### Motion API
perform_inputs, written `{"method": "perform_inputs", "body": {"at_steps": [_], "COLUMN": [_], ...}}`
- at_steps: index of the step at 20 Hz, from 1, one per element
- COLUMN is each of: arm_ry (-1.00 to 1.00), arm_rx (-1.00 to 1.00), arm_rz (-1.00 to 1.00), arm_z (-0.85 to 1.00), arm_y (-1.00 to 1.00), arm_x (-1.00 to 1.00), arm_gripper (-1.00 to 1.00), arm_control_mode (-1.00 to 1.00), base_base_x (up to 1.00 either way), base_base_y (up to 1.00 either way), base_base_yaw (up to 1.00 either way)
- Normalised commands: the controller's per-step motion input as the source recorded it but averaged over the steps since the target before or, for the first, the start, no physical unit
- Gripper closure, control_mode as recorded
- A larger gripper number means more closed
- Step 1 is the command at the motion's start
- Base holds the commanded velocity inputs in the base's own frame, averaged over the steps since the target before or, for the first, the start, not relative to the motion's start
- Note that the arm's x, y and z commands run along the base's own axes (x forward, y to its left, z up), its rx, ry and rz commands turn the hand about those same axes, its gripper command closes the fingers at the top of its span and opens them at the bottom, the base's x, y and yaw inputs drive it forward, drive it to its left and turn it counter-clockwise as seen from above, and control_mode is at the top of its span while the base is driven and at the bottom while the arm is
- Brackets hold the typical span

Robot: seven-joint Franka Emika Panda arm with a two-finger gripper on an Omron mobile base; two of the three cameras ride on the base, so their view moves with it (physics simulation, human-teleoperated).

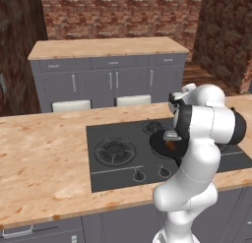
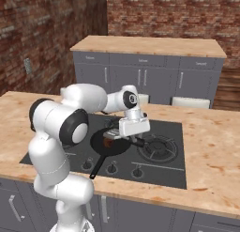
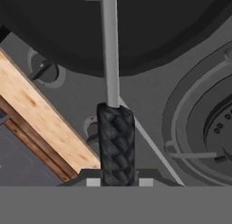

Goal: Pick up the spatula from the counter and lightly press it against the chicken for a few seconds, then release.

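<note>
A long wooden counter (image 1: 44, 158) runs across a brick-walled kitchen, with a second counter over grey cabinets (image 1: 108, 82) well behind it. A black cooktop (image 1: 106, 175) is set into the wooden counter near its front edge. The white robot arm (image 2: 56, 132) rises at that front edge and reaches over the cooktop.

A black frying pan (image 2: 99, 143) sits near the middle of the cooktop, its handle pointing toward the front edge. A round burner (image 2: 157, 149) lies just beside the pan, toward the cooktop's right edge.

The gripper (image 3: 118, 182) hangs low over the cooktop between pan and burner, its fingers pinched on the spatula (image 3: 115, 141) at the dark woven handle. The spatula's grey shaft reaches over the pan's rim.

A small reddish-brown piece of chicken (image 2: 108, 143) lies inside the pan. Whether the spatula's blade touches the chicken cannot be told.
</note>
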Motion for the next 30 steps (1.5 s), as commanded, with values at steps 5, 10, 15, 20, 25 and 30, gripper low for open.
{"method": "perform_inputs", "body": {"at_steps": [5,10,15,20,25,30], "arm_ry": [0.04,0.03,0.0,-0.06,-0.02,-0.01], "arm_rx": [-0.02,-0.02,0.0,0.0,0.01,0.05], "arm_rz": [0.0,0.0,0.0,0.05,0.06,0.09], "arm_z": [-0.23,-0.2,0.07,0.69,0.66,0.51], "arm_y": [0.06,0.04,0.0,-0.04,-0.09,-0.05], "arm_x": [-0.16,-0.19,-0.2,-0.27,-0.28,-0.32], "arm_gripper": [1.0,1.0,1.0,1.0,1.0,1.0], "arm_control_mode": [-1.0,-1.0,-1.0,-1.0,-1.0,-1.0], "base_base_x": [0.0,0.0,0.0,0.0,0.0,0.0], "base_base_y": [0.0,0.0,0.0,0.0,0.0,0.0], "base_base_yaw": [0.0,0.0,0.0,0.0,0.0,0.0]}}
